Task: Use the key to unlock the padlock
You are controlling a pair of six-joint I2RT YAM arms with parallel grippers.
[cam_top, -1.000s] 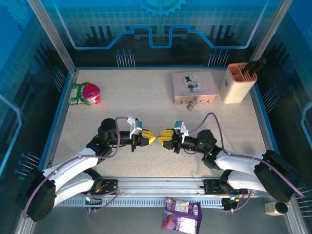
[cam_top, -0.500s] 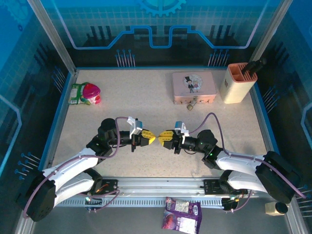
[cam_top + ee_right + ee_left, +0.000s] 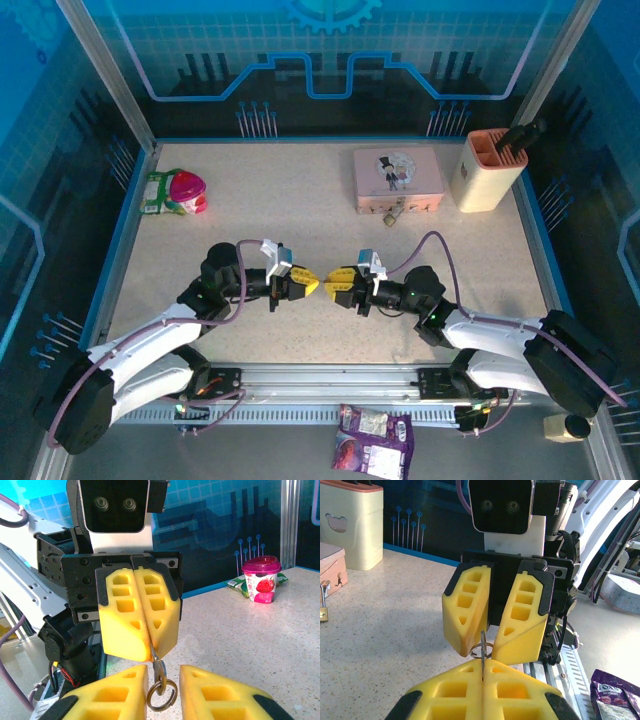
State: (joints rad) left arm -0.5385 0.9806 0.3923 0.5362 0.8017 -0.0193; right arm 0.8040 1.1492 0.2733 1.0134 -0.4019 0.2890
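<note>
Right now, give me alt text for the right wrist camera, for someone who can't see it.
The left gripper, facing the camera, is shut on the key, whose ring hangs between the open yellow fingers of the right gripper. In the background, a pink cup stands on the speckled table.

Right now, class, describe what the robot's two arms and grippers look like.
The left arm and right arm have white links, black joints and purple cables. The left gripper and right gripper have yellow wedge-shaped jaws with cut-out pockets on black mounts.
</note>
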